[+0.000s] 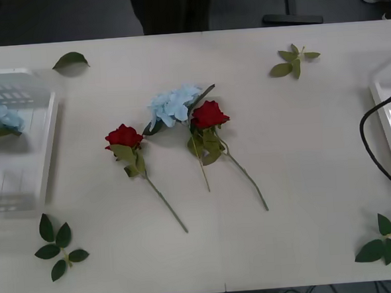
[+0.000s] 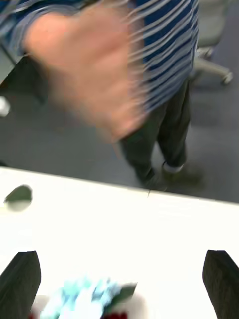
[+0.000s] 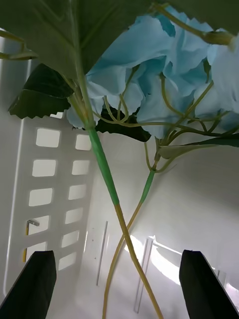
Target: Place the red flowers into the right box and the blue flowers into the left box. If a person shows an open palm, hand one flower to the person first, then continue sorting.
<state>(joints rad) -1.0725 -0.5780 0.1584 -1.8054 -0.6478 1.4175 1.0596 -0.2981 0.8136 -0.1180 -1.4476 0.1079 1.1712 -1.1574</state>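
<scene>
Two red artificial roses (image 1: 124, 136) (image 1: 209, 114) and one pale blue hydrangea head (image 1: 173, 105) lay mid-table, their thin green stems running back toward the robot. The right gripper (image 2: 119, 281) hung wide open and empty, facing a person's blurred bare hand (image 2: 84, 70). The left gripper (image 3: 119, 281), open too, held nothing inside the white translucent bin (image 1: 42, 139), under blue hydrangeas (image 3: 164, 65) already there.

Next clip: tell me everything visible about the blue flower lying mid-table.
The blue flower is a fluffy pale sky-blue cluster of small fabric-like petals with dark green leaves. It lies flat mid-table, head toward the far edge, its thin stem running toward the robot. The red rose to its right touches or overlaps it. The open right gripper hangs clear of it.
</scene>
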